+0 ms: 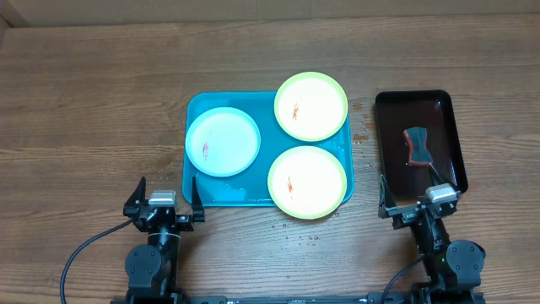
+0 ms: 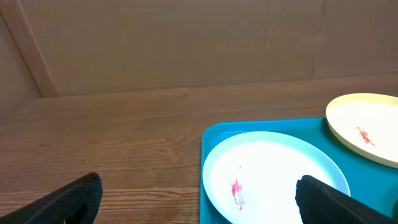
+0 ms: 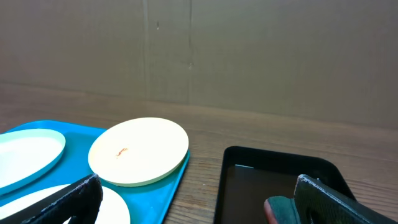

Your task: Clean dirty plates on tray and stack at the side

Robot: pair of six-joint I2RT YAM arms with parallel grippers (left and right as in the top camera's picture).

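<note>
A turquoise tray (image 1: 207, 190) lies mid-table and holds three plates. A whitish-blue plate (image 1: 223, 141) with a red smear sits on its left; it also shows in the left wrist view (image 2: 273, 168). Two yellow-green plates with smears sit at the tray's far right (image 1: 311, 105) and near right (image 1: 307, 181). The far one shows in the right wrist view (image 3: 138, 150). My left gripper (image 1: 165, 199) is open and empty near the tray's front left corner. My right gripper (image 1: 419, 201) is open and empty by the black tray's near end.
A narrow glossy black tray (image 1: 445, 127) stands right of the turquoise tray and holds a red-and-dark scrubber (image 1: 417, 145). A cardboard wall runs along the table's far edge. Small specks lie on the wood in front of the turquoise tray.
</note>
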